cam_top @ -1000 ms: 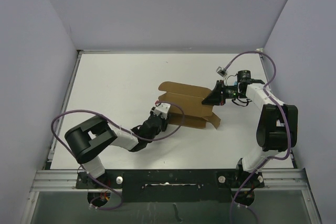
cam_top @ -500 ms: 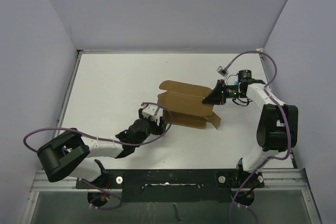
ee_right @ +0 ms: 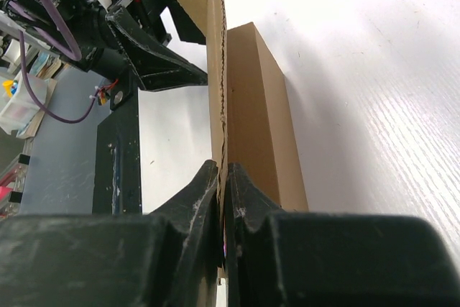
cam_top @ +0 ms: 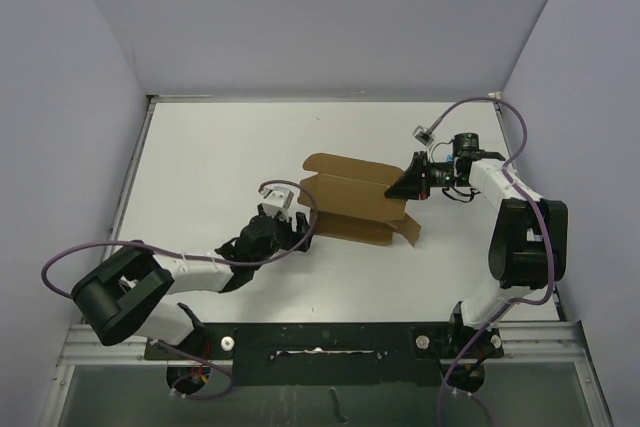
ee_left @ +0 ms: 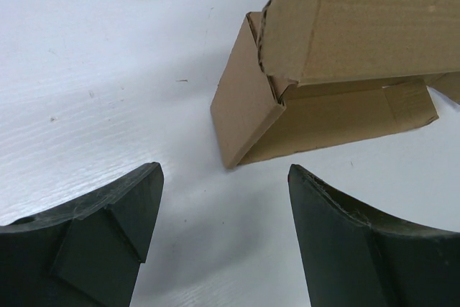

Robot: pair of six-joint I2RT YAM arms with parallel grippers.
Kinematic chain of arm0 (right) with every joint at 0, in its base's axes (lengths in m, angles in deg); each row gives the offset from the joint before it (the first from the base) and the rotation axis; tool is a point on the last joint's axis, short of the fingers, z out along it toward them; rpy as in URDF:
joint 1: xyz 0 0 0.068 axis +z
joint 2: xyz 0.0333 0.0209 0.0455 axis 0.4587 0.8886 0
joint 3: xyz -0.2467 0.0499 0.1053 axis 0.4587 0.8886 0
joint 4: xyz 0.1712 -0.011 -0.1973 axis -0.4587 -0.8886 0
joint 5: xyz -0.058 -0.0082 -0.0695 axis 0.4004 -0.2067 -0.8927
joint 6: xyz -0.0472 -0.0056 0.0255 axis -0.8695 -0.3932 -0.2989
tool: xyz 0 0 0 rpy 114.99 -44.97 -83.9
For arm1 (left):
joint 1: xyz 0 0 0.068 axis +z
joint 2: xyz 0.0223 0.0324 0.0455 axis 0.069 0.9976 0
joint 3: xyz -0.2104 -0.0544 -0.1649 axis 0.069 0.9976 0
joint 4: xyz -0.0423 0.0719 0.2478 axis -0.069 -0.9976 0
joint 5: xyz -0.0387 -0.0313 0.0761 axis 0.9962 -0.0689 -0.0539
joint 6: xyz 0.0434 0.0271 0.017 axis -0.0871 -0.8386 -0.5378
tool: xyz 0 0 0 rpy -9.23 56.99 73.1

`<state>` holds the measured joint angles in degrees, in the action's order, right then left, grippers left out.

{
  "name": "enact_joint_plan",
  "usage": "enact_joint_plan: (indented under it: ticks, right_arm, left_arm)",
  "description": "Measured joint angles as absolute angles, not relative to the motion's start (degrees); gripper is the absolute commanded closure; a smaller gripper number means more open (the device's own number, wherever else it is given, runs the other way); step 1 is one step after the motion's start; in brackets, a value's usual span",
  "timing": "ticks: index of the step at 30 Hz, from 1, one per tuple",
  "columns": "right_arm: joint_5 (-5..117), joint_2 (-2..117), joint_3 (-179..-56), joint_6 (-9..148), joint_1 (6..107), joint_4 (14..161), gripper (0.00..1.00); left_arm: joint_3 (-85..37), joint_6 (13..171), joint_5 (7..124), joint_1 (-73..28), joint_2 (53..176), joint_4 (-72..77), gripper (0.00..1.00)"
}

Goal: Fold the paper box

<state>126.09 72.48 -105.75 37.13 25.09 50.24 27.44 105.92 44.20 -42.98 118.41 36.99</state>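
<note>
We had the white table (cam_top: 220,167) filling most of the top view, with plain walls around it. The paper box (cam_top: 350,202) sat right of centre there, part-folded: one panel flat on the table, a bigger panel raised over it, and a small flap sticking out at the lower right corner. The right arm came in from the right edge of frame and the right gripper (cam_top: 402,189) was on the box's right end. In the right wrist view its fingers (ee_right: 190,203) were pinched onto a thin upright cardboard panel, seen edge-on at centre frame, with no gap beyond the sheet itself. The left arm reached from the lower left toward centre. The left gripper (cam_top: 292,234) was just beside the box's left end; from above we could not tell contact. In the left wrist view its fingers (ee_left: 115,213) were spread wide at the bottom of frame, gripping nothing, with bare table between them. The box corner was in the upper right, apart from both tips.
</note>
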Motion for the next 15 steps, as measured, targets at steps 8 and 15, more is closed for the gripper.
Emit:
enact_joint_plan:
  ticks: [8,15]
  right_arm:
    - [126.0,72.5,-105.7,37.6,25.1,50.3,1.00]
    - [126.0,72.5,-105.7,37.7,25.1,50.5,1.00]
  left_arm:
    - [23.0,105.7,39.1,-45.8,125.2,37.4,0.43]
    - [17.8,104.6,31.2,-47.6,131.7,37.6,0.64]
